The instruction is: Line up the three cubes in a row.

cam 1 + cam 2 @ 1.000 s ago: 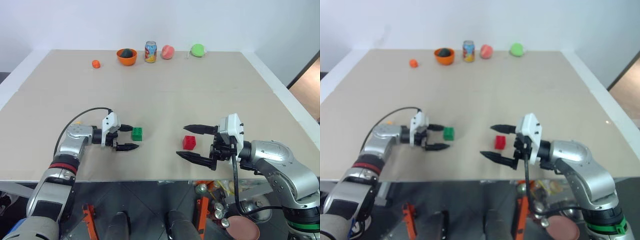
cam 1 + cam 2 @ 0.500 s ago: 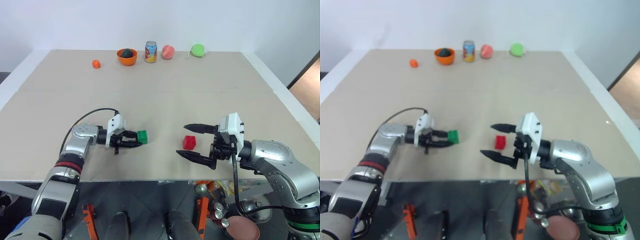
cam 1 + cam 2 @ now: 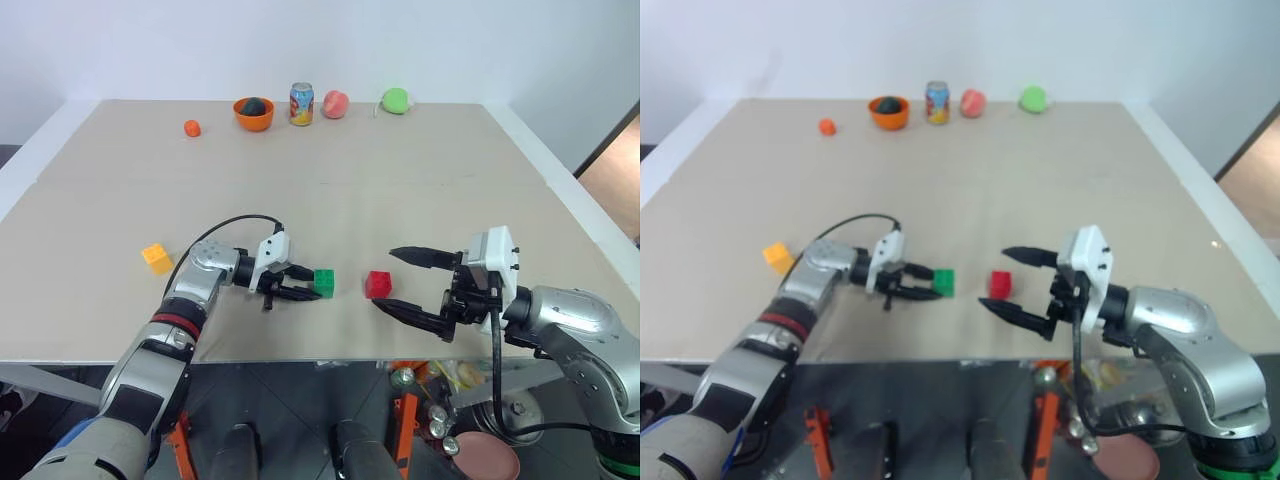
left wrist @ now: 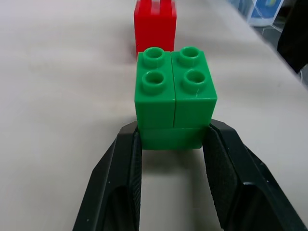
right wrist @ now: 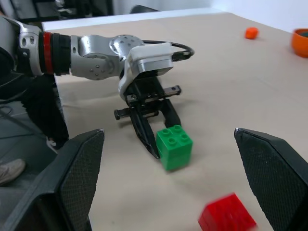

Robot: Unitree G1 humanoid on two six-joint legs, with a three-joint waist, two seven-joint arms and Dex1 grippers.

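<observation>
We see the green cube (image 3: 324,282) on the tabletop (image 3: 400,180), studs up, clamped between the fingers of the left tool (image 3: 304,284). The red cube (image 3: 378,284) sits just beside it toward the robot's right, a small gap between them. The yellow-orange cube (image 3: 155,257) lies well apart on the left. The right tool (image 3: 402,282) hovers near the red cube with its fingers spread wide, grasping nothing. At the far edge stand an orange ball (image 3: 192,127), an orange bowl (image 3: 254,113), a drinks can (image 3: 301,103) whose label we cannot read, a pink fruit (image 3: 335,104) and a green fruit (image 3: 396,100)
</observation>
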